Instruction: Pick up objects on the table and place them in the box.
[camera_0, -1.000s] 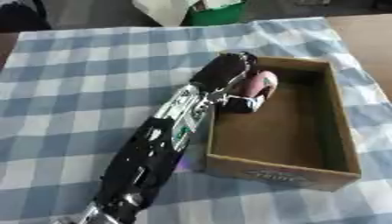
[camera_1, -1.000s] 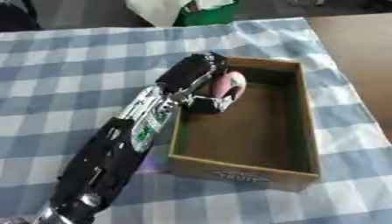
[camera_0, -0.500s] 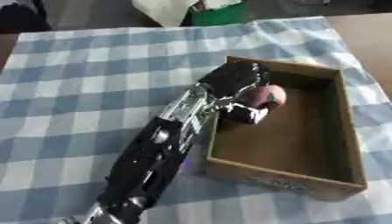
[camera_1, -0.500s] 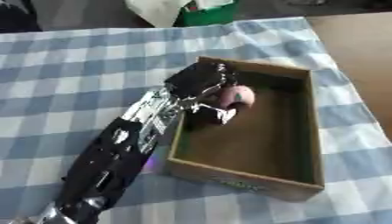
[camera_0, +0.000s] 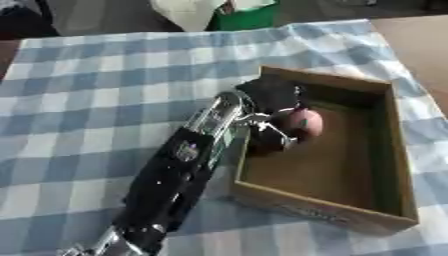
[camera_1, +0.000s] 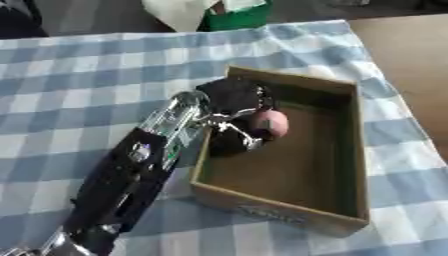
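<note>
My left arm reaches from the lower left across the checked cloth, and my left hand (camera_0: 267, 107) hangs over the left wall of the brown box (camera_0: 389, 150). Its fingers are opening round a pink rounded object (camera_0: 302, 124) inside the box, on its floor. The lower side of the object is hidden by the fingers. The floor of the box shows nothing else on it. My right hand shows in neither view.
A blue and white checked cloth (camera_0: 96, 100) covers the table. Bare brown tabletop (camera_0: 416, 45) lies at the far right. A white thing (camera_0: 188, 11) and a green thing (camera_0: 249, 15) stand beyond the far edge of the cloth.
My left hand has moved with the pink object down to the box's floor. The camera has not moved.
</note>
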